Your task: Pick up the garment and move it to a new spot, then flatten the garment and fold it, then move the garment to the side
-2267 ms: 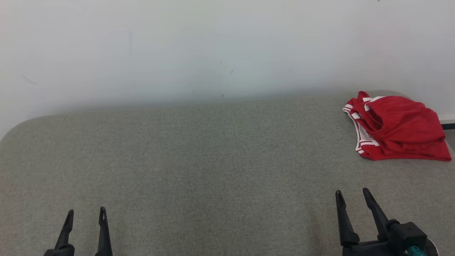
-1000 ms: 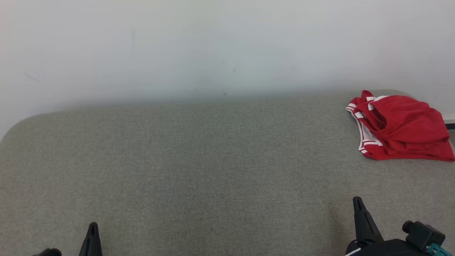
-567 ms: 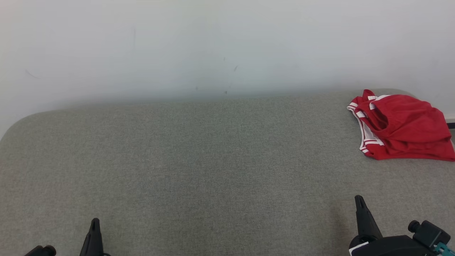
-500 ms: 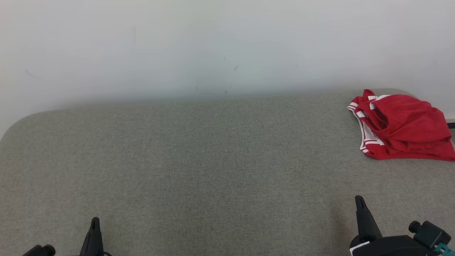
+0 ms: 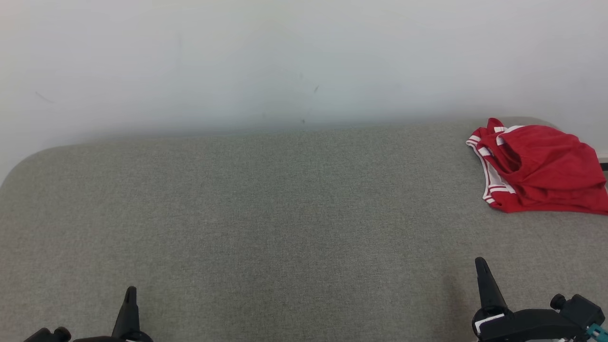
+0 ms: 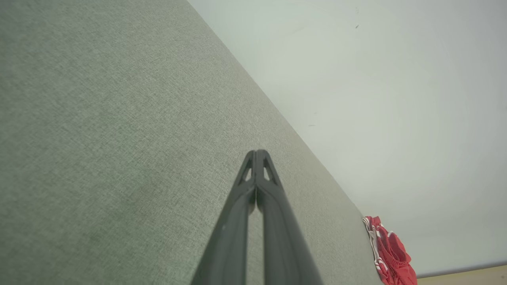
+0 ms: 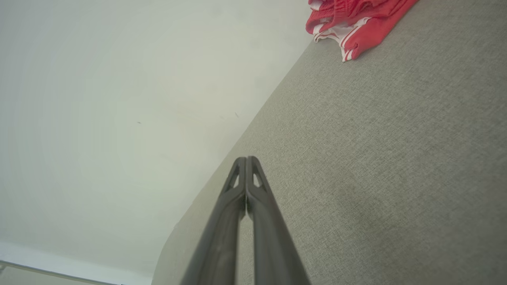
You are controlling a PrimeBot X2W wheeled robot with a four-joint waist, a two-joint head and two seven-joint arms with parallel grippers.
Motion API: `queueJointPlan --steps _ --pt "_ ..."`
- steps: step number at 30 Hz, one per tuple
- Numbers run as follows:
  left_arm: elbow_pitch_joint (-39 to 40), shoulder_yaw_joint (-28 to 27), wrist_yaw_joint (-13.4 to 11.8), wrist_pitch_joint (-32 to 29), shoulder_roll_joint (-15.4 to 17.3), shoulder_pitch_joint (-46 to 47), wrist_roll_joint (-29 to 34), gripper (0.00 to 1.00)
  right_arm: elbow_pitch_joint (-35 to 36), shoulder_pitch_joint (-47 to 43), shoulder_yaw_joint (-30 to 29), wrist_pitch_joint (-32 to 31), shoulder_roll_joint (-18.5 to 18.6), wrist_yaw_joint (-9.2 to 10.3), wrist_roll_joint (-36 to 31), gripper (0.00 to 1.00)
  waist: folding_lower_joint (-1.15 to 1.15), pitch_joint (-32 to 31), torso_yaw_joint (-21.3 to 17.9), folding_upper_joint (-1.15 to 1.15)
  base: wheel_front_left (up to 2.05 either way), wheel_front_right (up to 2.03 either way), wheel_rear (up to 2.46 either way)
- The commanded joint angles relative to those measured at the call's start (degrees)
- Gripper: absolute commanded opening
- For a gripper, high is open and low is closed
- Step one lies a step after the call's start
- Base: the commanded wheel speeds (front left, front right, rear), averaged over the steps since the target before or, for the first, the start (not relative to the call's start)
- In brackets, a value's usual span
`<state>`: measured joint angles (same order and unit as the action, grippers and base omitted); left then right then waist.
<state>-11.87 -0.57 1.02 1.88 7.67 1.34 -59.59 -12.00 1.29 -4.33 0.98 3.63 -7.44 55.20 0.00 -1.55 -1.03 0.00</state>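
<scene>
The garment (image 5: 541,170) is red with white stripes at its edges and lies folded in a loose pile at the far right of the grey fabric surface (image 5: 285,213). It also appears small in the left wrist view (image 6: 390,253) and at the top of the right wrist view (image 7: 352,19). My left gripper (image 5: 129,297) sits at the lower left, shut and empty, its tips pressed together (image 6: 256,152). At the lower right my right gripper (image 5: 480,266) is shut too, holding nothing (image 7: 246,159). Both are well short of the garment.
A pale wall (image 5: 285,61) rises right behind the grey surface. The surface has rounded corners at the far left (image 5: 19,166) and its right edge runs just past the garment.
Both grippers have closed since the earliest frame and drawn back toward the bottom edge. The view has shifted slightly; the garment lies as it did.
</scene>
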Motion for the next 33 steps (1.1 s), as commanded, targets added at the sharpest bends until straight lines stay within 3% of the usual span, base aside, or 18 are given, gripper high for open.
queueJointPlan --steps 1,33 --pt "0.3 -0.6 0.4 -0.5 0.0 1.4 -1.7 0.00 0.4 1.5 -0.2 -0.4 -0.2 -0.04 2.2 0.00 0.00 0.0 0.0 0.00 0.00 0.00 0.00" --pt "-1.0 -3.6 3.7 -4.8 -2.7 3.5 -18.3 0.00 -0.9 3.5 -1.3 -4.3 -0.5 -0.06 20.9 0.00 0.00 0.8 0.5 0.00 0.00 0.00 0.00"
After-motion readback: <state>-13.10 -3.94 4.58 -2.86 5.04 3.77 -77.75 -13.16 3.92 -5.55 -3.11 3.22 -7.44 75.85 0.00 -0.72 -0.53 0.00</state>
